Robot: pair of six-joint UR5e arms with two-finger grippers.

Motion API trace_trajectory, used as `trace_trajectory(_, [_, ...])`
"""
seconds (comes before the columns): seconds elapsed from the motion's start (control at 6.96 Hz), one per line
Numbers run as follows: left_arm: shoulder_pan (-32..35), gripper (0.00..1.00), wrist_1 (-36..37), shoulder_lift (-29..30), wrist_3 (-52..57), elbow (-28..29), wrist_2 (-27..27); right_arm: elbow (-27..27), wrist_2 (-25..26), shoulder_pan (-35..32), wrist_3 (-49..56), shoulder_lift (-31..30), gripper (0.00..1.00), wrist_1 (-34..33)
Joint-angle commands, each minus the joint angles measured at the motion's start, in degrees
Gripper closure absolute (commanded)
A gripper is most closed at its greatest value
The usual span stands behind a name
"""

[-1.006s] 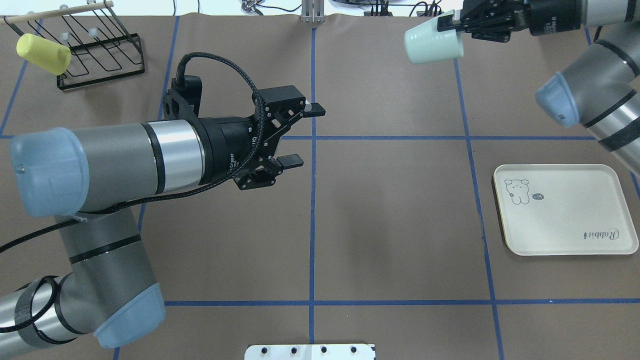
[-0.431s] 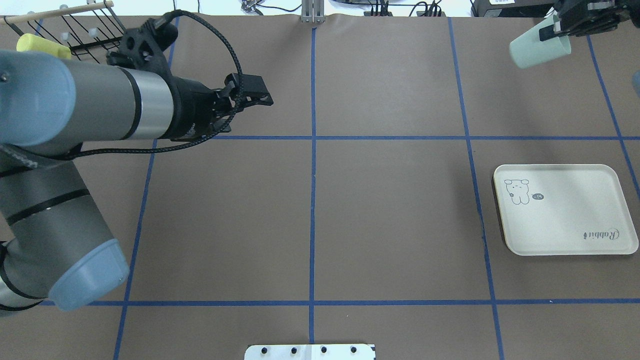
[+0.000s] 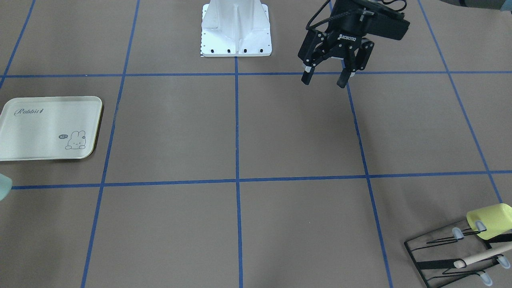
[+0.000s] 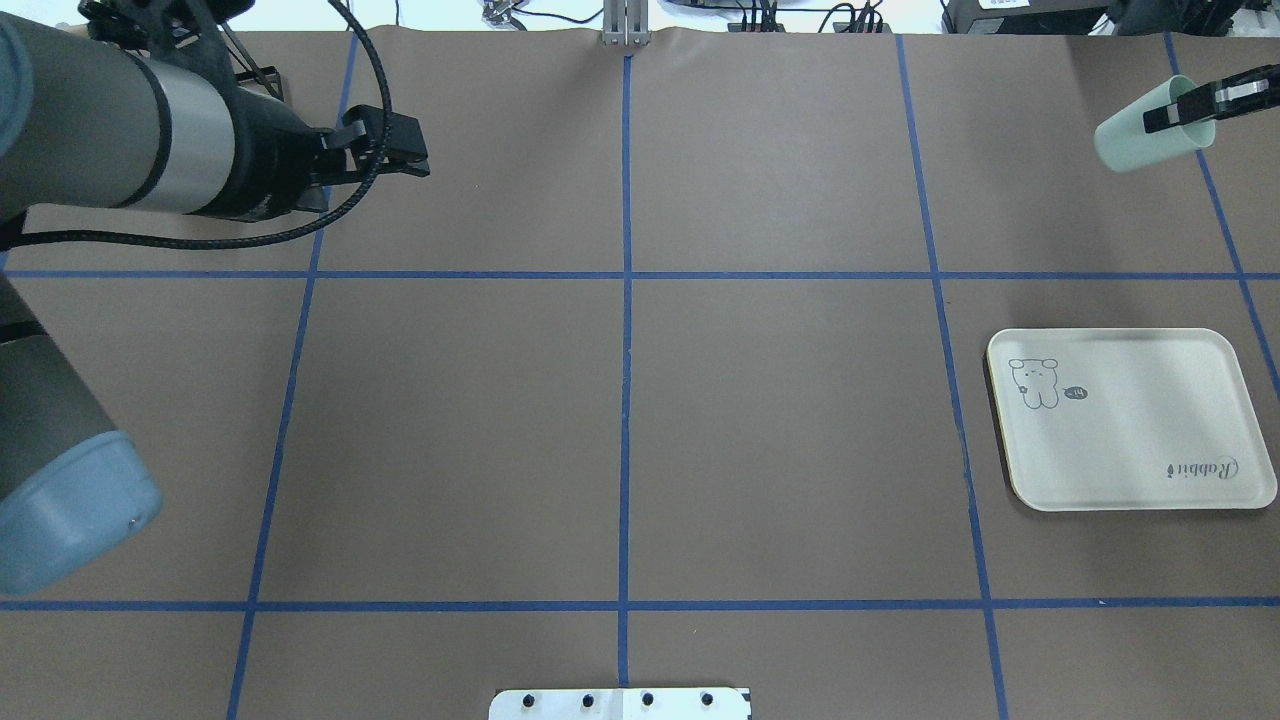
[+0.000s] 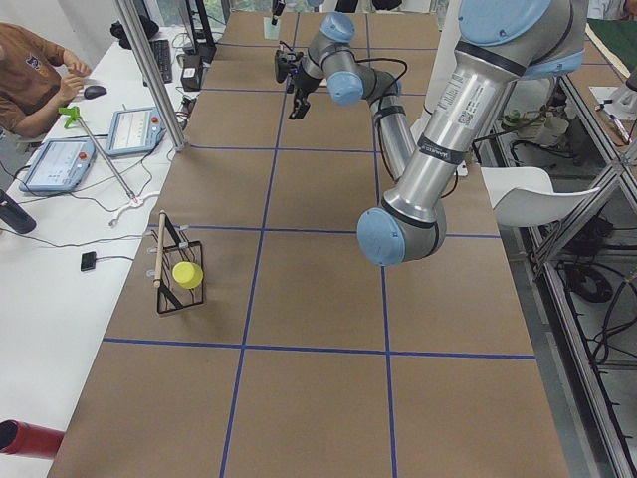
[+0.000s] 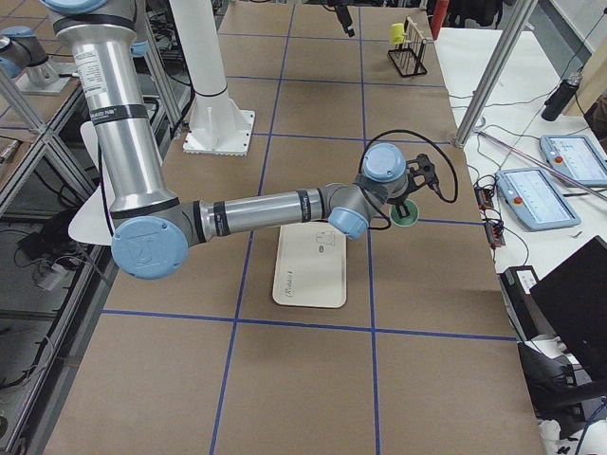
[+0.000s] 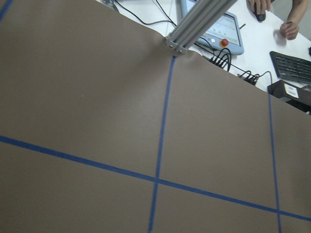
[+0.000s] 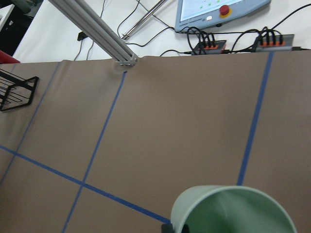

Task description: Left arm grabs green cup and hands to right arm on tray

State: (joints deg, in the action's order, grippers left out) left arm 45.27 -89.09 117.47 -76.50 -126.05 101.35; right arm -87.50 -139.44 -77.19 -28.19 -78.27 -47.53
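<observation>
The pale mint-green cup (image 4: 1148, 128) hangs tilted in the air at the table's far right, beyond the tray. My right gripper (image 4: 1180, 108) is shut on its rim, one finger lying across the mouth. The cup's open mouth fills the bottom of the right wrist view (image 8: 233, 211). It also shows over the table past the tray in the exterior right view (image 6: 406, 214). The cream Rabbit tray (image 4: 1130, 420) lies empty nearer to me than the cup. My left gripper (image 3: 325, 79) is open and empty, raised at the far left (image 4: 395, 150).
A black wire rack (image 3: 452, 256) with a yellow cup (image 3: 490, 226) on a peg stands at the far left corner, by my left arm. The white base plate (image 3: 236, 32) sits at the near edge. Blue tape lines cross the brown table.
My left arm has pulled back to the far left with its gripper empty. My right gripper has carried the green cup to the right, towards the table's right edge.
</observation>
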Motion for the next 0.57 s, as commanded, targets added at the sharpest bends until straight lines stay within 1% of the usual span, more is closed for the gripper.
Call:
trace_trajectory(0.0, [3.4, 0.0, 1.5, -6.2, 6.9, -3.2, 0.2, -5.7, 5.9, 1.0, 15.1, -2.0, 1.0, -20.7])
trace_trajectory(0.14, [5.6, 0.0, 1.6, -8.6, 10.3, -4.1, 2.2, -13.8, 9.8, 4.0, 20.2, -4.5, 1.0, -34.5])
trace_trajectory(0.29, [9.7, 0.0, 1.5, -10.4, 13.8, -4.1, 6.6, -21.1, 13.4, 6.1, 21.1, -7.1, 1.0, -44.8])
trace_trajectory(0.43, [12.3, 0.0, 1.5, -12.1, 16.9, -4.0, 9.2, -23.5, 12.4, 7.2, 21.1, -11.1, 1.0, -45.2])
